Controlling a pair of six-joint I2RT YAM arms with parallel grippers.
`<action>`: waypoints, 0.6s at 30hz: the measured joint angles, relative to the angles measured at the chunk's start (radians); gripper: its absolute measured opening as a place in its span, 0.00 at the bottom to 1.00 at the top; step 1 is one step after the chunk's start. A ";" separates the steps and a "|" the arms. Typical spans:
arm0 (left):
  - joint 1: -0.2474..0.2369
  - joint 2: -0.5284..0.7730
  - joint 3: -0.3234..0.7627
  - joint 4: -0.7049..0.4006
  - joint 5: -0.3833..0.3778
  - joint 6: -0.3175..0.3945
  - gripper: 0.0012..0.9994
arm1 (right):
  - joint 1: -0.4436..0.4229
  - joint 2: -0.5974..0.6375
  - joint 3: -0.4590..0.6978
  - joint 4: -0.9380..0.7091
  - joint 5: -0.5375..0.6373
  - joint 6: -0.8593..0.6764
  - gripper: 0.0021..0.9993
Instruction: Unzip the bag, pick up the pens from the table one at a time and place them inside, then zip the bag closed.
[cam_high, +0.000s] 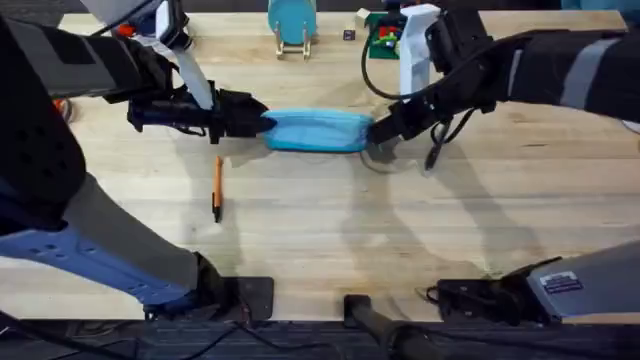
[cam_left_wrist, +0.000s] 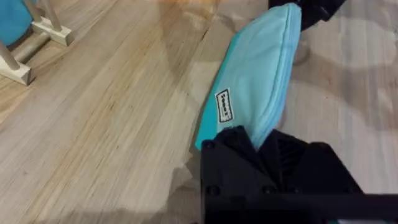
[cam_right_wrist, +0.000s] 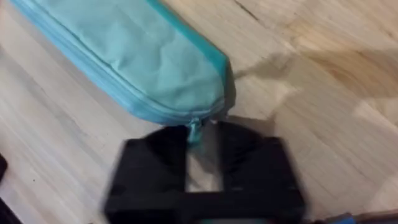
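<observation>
The light blue bag (cam_high: 315, 131) lies lengthwise on the table (cam_high: 330, 230), its zipper line closed along the edge. My left gripper (cam_high: 258, 122) is shut on the bag's left end (cam_left_wrist: 258, 93), the fabric pinched between its black fingers (cam_left_wrist: 230, 155). My right gripper (cam_high: 380, 130) is at the bag's right end. In the right wrist view the zipper pull (cam_right_wrist: 194, 129) hangs in a narrow gap between the fingers (cam_right_wrist: 155, 168) of the right gripper (cam_right_wrist: 202, 146). An orange pen (cam_high: 217, 187) with a black tip lies on the table in front of the bag's left end.
A round light-blue disc on a wooden stand (cam_high: 292, 25) and a small green box of bits (cam_high: 382, 38) sit at the back. The wide front half of the table holds just the orange pen.
</observation>
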 joint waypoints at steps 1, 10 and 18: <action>0.000 0.000 0.000 0.000 0.000 0.000 0.04 | 0.000 0.000 0.000 0.000 -0.002 0.003 0.13; 0.000 0.000 0.000 0.000 0.000 0.000 0.04 | 0.002 0.000 0.000 -0.002 -0.005 0.006 0.03; 0.000 0.000 0.000 0.000 0.000 0.000 0.04 | 0.002 0.000 0.000 -0.005 -0.005 0.006 0.03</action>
